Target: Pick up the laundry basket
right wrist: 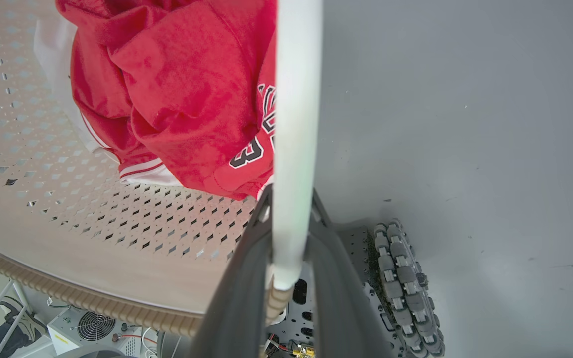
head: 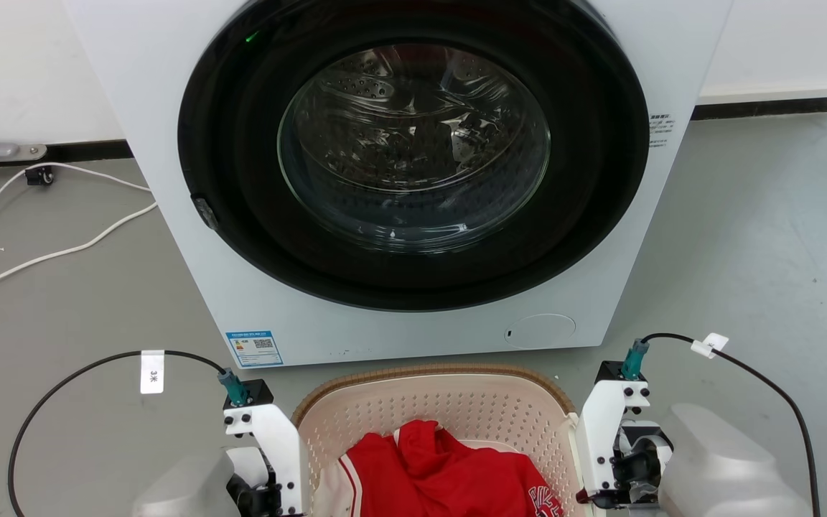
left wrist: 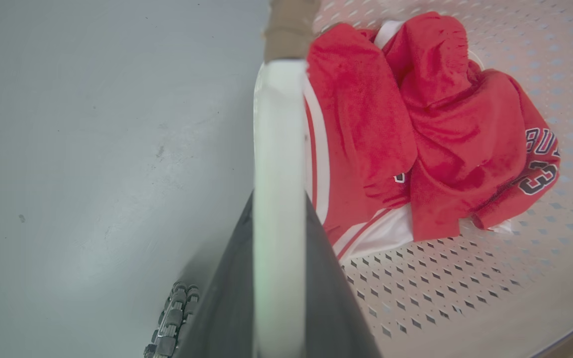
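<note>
Handles first, down by the robot: the left gripper (left wrist: 279,214) has its two dark fingers on either side of the left handle (left wrist: 279,124). The white loop runs straight up between them, and they look pressed in on it. The right gripper (right wrist: 291,204) does the same on the right handle (right wrist: 296,99), with no gap that I can make out. So the basket (head: 456,409) sits squarely between the arms, its long axis running left to right, one arm at each end and neither nearer. A red jersey (head: 442,467) lies heaped inside. To my eye the lift turns on both ends rising level. Whether the basket is off the floor (head: 744,251) I cannot tell. Beyond it stands the washer (head: 169,108), door shut.
</note>
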Motion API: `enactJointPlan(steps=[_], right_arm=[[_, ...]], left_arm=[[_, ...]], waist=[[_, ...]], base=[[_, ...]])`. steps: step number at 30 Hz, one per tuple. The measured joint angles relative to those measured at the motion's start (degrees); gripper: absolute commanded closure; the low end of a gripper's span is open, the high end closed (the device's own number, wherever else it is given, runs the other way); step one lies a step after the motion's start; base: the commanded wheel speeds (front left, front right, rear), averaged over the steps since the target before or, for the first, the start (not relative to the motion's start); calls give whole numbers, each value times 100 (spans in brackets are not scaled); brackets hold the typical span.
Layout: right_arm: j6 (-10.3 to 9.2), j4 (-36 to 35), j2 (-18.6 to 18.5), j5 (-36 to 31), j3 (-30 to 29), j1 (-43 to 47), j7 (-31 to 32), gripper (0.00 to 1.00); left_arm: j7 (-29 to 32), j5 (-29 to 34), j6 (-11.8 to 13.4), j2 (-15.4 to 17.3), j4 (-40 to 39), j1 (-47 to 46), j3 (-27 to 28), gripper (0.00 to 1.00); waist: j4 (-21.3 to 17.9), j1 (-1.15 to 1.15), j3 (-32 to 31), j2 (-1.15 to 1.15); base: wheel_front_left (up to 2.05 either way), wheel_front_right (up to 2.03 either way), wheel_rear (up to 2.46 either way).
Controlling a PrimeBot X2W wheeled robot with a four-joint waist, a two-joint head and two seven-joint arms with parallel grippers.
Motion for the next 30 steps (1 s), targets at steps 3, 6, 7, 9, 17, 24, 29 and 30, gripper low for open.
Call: enactJointPlan(steps=[3, 6, 7, 9, 17, 24, 29, 30], right_arm=[[0, 0, 0, 16, 7, 0, 0, 100], [0, 0, 0, 18, 12, -1, 0, 100], [1, 0, 0, 20, 14, -1, 0, 100], [1, 0, 0, 31, 20, -1, 0, 100], [1, 0, 0, 42, 41, -1, -10, 100], [1, 0, 0, 42, 44, -1, -18, 100], [1, 0, 0, 41, 37, -1, -19, 100], [1, 0, 0, 41, 37, -1, -19, 100]], left_arm=[[0, -7, 0, 0, 3, 0, -8, 100], [0, -9, 0, 0, 5, -1, -14, 100], [0, -13, 0, -1, 7, -1, -16, 100], [0, -18, 0, -1, 9, -1, -22, 100], [-3, -45, 0, -3, 16, -4, -44, 100], [-26, -57, 0, -9, 27, -7, -64, 100], [-33, -62, 0, -13, 35, -7, -74, 100], [-33, -67, 0, -14, 37, -7, -76, 100]], waist=[[-1, 0, 3, 0], [0, 0, 5, 0], [0, 0, 5, 0], [1, 0, 6, 0], [7, 0, 10, 0], [11, 0, 3, 0], [11, 0, -1, 0], [11, 0, -2, 0]], base=[[0, 0, 0], [0, 0, 0], [0, 0, 0], [0, 0, 0], [0, 0, 0], [0, 0, 0], [0, 0, 0], [0, 0, 0]])
